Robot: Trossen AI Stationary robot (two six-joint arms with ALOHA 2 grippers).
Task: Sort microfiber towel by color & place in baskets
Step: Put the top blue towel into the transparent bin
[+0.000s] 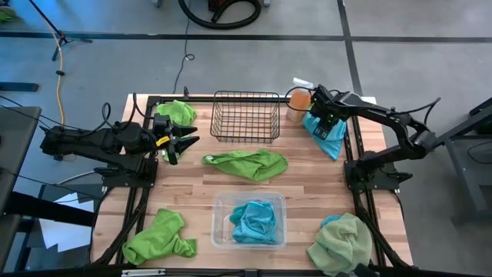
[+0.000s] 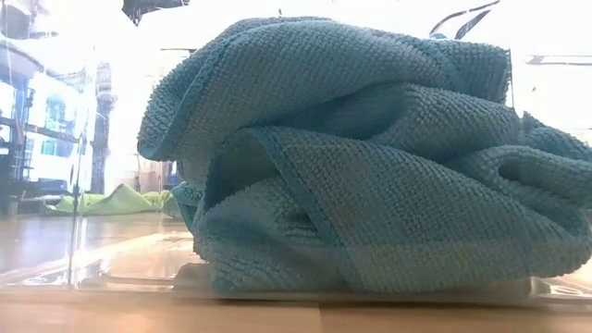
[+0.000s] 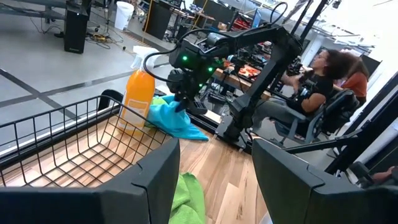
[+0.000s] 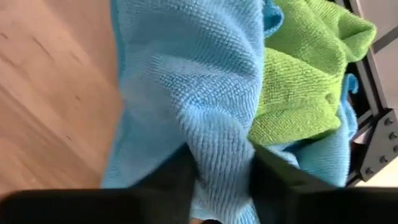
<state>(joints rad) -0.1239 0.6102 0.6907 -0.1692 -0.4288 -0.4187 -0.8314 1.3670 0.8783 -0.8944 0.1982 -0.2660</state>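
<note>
A turquoise towel (image 1: 329, 138) lies at the table's far right beside an orange spray bottle (image 1: 298, 98), partly over a lime green towel (image 4: 298, 93). My right gripper (image 4: 217, 186) points down onto it and is shut on a raised fold. My left gripper (image 1: 188, 142) hangs open and level at the left, next to a lime towel (image 1: 178, 111), holding nothing. The black wire basket (image 1: 246, 115) stands at the far middle. The clear tub (image 1: 217, 201) at the near middle holds another turquoise towel (image 2: 370, 166). My right gripper pinches a raised fold (image 4: 217, 149) of the turquoise towel between its two fingers (image 4: 177, 177), coming steeply from above. The cloth bunches between the fingers, with more than one layer. The rest of the towel lies spread on the table and on the lime towel.
A lime towel (image 1: 246, 163) lies in the table's middle, another (image 1: 157, 238) at the near left, and a pale sage one (image 1: 342, 242) at the near right. People sit beyond the table's right side (image 3: 317, 87).
</note>
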